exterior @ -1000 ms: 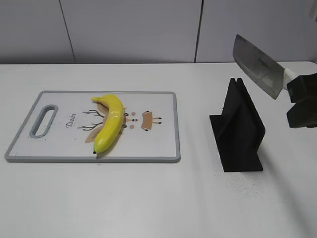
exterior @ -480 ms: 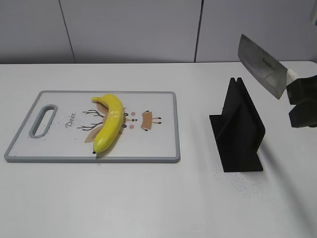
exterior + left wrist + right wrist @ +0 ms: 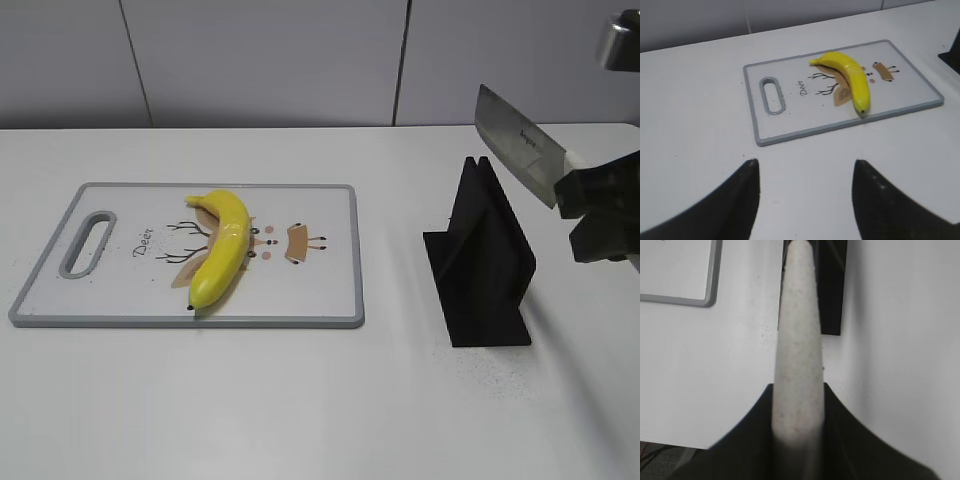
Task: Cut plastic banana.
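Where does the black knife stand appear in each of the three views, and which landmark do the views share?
Exterior view: black knife stand right of centre, below the raised knife.
Left wrist view: only a dark sliver at the right edge.
Right wrist view: top centre, behind the knife handle.
Shared landmark: the cutting board.

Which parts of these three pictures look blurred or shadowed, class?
Right wrist view: the knife handle is close and soft. Left wrist view: the dark jaws at the bottom edge blur; the banana stays sharp. Exterior view: the knife holder casts a faint shadow.
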